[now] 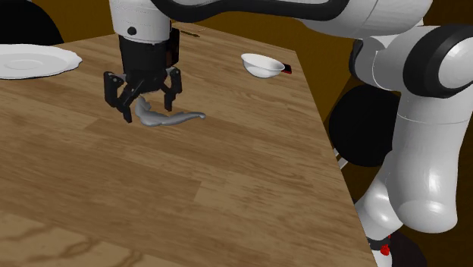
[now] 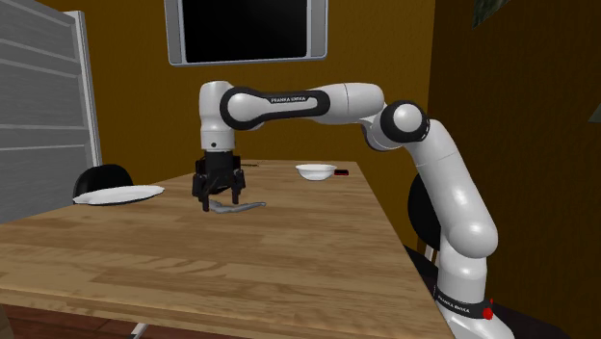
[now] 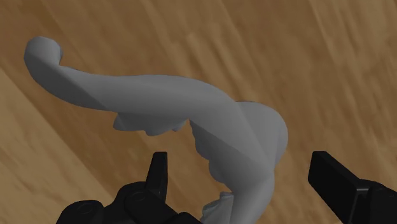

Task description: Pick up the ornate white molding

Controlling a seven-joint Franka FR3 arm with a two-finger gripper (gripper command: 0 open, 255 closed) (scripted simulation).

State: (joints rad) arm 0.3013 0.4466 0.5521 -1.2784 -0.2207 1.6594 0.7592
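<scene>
The molding (image 1: 173,118) is a grey, curved scroll piece lying flat on the wooden table (image 1: 227,190). Its thin curled tail points toward the shoulder view's right. My black gripper (image 1: 146,107) is lowered over its thick end, fingers apart on either side. In the wrist view the molding (image 3: 191,102) runs across between the fingers (image 3: 337,181), with a gap to each one. From the second exterior view, the gripper (image 2: 218,200) stands just above the table with the molding (image 2: 243,206) sticking out to that view's right.
A white plate (image 1: 30,59) sits at the table's far left and a white bowl (image 1: 261,66) at the far right, with a small dark-red item (image 1: 287,70) beside it. The table's edge (image 1: 333,152) runs along the shoulder view's right.
</scene>
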